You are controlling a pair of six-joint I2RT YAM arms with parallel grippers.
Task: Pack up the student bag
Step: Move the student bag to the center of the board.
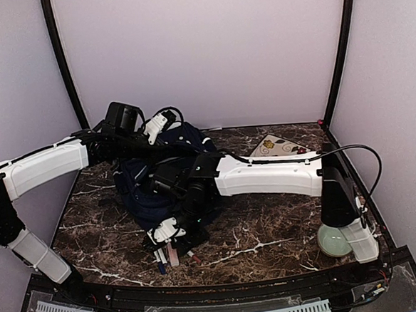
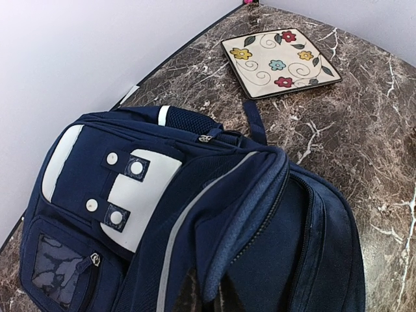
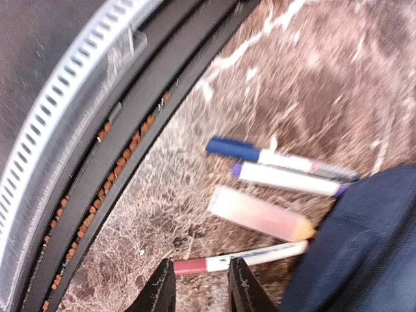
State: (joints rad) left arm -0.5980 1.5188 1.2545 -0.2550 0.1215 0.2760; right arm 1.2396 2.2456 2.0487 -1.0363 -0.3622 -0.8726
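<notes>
The student bag (image 2: 195,214), navy with a white patch, lies on the marble table (image 1: 270,230); it also shows in the top view (image 1: 142,189). My left gripper (image 2: 214,289) is shut on the raised flap beside the bag's zipped opening, its dark fingers barely showing at the bottom edge. My right gripper (image 3: 200,279) hovers open just over a red-capped pen (image 3: 237,260), whose cap lies between the fingertips. Beyond it lie a pink stick with a yellow end (image 3: 260,213), a purple-capped marker (image 3: 286,179) and a blue-capped marker (image 3: 279,156). They rest beside the bag's near edge (image 3: 364,247).
A square floral plate (image 2: 279,58) sits at the back right of the table, behind the bag. A pale green bowl (image 1: 335,241) stands by the right arm's base. The table's dark front rail (image 3: 97,130) runs close to the pens.
</notes>
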